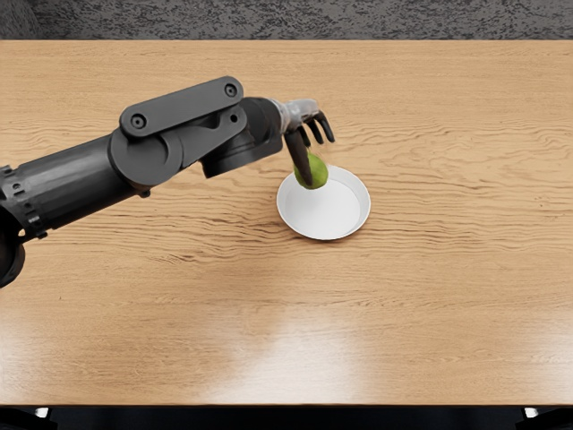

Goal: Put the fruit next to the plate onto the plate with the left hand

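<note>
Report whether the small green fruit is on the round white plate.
Cannot tell: the green fruit overlaps the white plate's upper-left rim, gripped by the left hand; contact is unclear.

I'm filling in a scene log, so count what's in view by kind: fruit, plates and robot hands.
Fruit: 1, the green fruit, held over the plate's upper-left rim
Plates: 1, the white plate
Robot hands: 1, the left hand, fingers on the fruit
Total: 3
</note>
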`<state>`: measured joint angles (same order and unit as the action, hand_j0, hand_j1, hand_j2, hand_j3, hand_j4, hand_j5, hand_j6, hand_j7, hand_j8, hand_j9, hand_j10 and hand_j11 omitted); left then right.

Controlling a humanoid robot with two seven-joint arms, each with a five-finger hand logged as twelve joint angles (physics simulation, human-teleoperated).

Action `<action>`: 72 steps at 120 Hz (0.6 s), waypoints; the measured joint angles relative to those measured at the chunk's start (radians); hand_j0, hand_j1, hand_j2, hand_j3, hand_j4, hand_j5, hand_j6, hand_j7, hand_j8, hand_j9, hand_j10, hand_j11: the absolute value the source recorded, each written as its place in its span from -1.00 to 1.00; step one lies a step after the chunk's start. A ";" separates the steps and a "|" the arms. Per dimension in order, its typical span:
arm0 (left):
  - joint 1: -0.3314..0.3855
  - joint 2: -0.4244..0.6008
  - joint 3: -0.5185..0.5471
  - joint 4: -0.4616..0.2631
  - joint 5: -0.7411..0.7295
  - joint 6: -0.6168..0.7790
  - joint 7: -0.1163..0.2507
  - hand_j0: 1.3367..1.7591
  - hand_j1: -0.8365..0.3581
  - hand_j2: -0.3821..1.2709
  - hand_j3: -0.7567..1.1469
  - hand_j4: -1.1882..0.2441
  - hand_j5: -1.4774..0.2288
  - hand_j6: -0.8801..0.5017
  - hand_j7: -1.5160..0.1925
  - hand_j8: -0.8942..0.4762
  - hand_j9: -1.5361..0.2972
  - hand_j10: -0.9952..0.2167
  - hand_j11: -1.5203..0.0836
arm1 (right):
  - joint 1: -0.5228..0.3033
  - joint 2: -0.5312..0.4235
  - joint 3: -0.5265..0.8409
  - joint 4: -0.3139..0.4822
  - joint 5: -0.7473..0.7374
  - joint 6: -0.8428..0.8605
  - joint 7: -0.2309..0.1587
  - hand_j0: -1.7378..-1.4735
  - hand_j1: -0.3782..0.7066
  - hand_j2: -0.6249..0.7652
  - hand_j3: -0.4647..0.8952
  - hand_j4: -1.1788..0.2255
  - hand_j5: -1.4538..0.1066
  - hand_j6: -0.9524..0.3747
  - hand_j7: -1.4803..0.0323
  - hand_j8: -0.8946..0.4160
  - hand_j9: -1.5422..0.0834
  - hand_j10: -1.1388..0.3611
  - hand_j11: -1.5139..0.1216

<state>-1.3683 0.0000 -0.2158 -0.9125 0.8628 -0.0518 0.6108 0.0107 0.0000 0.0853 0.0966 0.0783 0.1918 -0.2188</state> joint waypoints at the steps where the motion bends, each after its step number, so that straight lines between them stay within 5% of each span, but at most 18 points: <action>1: 0.000 0.000 0.000 0.000 0.000 0.001 0.000 0.51 0.30 -0.38 -0.21 0.07 0.08 -0.21 0.13 -0.19 0.07 -0.05 0.20 | 0.000 0.000 0.000 0.000 0.000 0.000 0.000 -0.40 -0.95 -0.10 -0.32 0.68 0.86 0.43 0.96 0.36 0.90 0.52 0.85; 48: 0.003 0.000 -0.009 -0.014 -0.026 0.020 0.000 0.52 0.61 -0.48 -0.21 0.38 0.43 0.00 0.47 0.03 0.40 0.32 0.57 | 0.000 0.000 0.000 0.000 0.000 0.000 0.000 -0.40 -0.95 -0.10 -0.32 0.68 0.86 0.43 0.96 0.36 0.90 0.52 0.85; 72: 0.018 0.144 -0.053 -0.192 -0.138 0.039 0.000 0.52 0.77 -0.51 -0.20 0.50 0.56 0.11 0.60 0.14 0.51 0.45 0.71 | 0.001 0.000 -0.001 0.000 0.000 0.000 0.000 -0.40 -0.95 -0.10 -0.32 0.68 0.86 0.43 0.96 0.36 0.90 0.52 0.85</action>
<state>-1.3498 0.1440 -0.2685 -1.1045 0.7252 -0.0125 0.6109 0.0118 0.0000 0.0845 0.0966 0.0778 0.1917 -0.2192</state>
